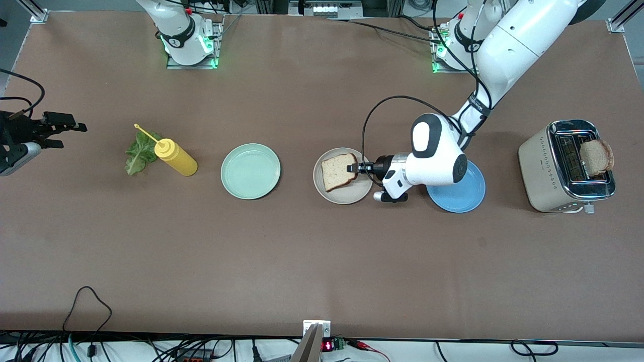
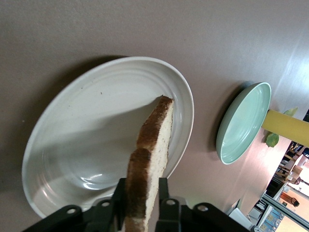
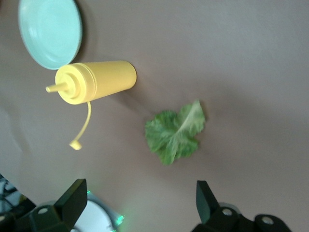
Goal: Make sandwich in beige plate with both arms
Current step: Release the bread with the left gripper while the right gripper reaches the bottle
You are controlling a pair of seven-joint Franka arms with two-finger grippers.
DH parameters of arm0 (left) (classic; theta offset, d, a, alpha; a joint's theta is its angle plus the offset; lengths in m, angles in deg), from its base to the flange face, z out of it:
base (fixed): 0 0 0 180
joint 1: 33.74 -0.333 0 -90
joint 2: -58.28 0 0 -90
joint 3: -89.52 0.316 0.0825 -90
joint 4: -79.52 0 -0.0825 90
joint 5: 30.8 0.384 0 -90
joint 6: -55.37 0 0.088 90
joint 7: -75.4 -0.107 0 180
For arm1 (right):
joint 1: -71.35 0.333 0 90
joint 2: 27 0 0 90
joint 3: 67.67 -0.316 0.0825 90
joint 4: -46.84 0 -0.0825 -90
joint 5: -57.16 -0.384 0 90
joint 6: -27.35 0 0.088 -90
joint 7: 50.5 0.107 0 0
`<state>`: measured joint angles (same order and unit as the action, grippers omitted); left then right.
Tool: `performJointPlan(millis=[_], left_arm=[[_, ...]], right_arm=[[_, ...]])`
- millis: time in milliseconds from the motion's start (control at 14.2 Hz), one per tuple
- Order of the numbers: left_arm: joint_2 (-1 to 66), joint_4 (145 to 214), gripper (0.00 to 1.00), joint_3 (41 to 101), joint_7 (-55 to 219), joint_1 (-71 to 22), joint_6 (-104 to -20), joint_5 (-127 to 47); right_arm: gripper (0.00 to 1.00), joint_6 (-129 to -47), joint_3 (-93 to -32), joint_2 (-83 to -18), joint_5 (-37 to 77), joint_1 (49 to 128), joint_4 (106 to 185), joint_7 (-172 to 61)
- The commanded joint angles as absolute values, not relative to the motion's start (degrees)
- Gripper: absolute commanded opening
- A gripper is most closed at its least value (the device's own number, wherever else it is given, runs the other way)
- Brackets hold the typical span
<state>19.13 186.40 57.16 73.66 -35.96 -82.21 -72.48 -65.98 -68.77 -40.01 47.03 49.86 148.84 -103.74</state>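
Bread (image 1: 338, 171) lies over the beige plate (image 1: 347, 195), its crust edge between the fingers of the left gripper (image 1: 358, 168), while the lettuce leaf (image 1: 137, 155) waits at the right arm's end, under the wide-open right gripper (image 3: 140, 203).

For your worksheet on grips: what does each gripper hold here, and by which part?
The left gripper, over the beige plate, has a bread slice between its fingers by one crust edge. The right gripper is open, holding nothing.

Brown tabletop (image 1: 302, 261), cables along edge
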Motion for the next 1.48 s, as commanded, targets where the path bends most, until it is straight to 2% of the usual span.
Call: performJointPlan(millis=[0,211,633,915,1126,1407], left_arm=[[18.9,185.4,1.0,57.1,71.8,-37.1,-82.4,-73.0],[19.6,184.8,1.0,57.0,71.3,-38.5,-81.6,-72.8],[24.3,183.9,1.0,57.4,71.2,-42.7,-72.4,-71.8],[25.9,183.9,1.0,57.6,71.4,-49.0,-70.8,-58.7],[27.3,182.6,1.0,57.2,71.1,-54.6,-64.8,-47.4],[28.0,174.7,1.0,57.5,71.4,-55.9,-55.1,-35.3]], right_arm=[[1.0,-74.1,-70.0,-37.5,42.4,46.5,158.0,-121.6],[1.0,-77.2,-70.0,-38.5,35.9,45.6,163.0,-139.9],[1.0,-79.1,-70.0,-41.8,21.0,44.3,168.5,-166.9],[1.0,-77.6,-70.0,-43.1,16.5,42.1,170.1,-181.0],[1.0,-75.3,-70.0,-44.9,14.4,40.5,170.1,-186.5],[1.0,-74.4,-70.0,-48.0,11.8,40.5,170.7,-192.4]])
